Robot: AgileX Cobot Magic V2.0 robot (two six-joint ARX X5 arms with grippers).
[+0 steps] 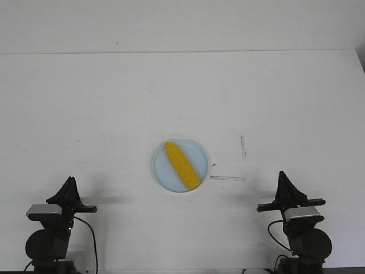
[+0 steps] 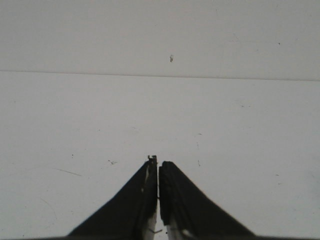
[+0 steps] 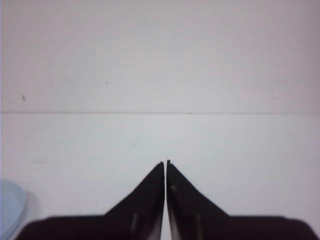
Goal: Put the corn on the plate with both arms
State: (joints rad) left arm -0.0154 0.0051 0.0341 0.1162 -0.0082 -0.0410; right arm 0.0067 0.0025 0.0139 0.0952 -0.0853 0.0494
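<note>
On the white surface (image 1: 85, 114) the plate (image 1: 162, 170) holds the corn (image 1: 182, 165) lying diagonally, while the left pincer (image 1: 70, 180) and right pincer (image 1: 282, 174) sit closed, empty, near.

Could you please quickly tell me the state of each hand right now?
Left hand: closed, holding nothing.
Right hand: closed, holding nothing.

Open tabletop, one obstacle at centre

The white table (image 1: 85, 114) lies bare across the upper half and both sides of the frame. Only the plate (image 1: 161, 171) with the corn (image 1: 182, 166) stands in the way, just below centre, well apart from both grippers.
</note>
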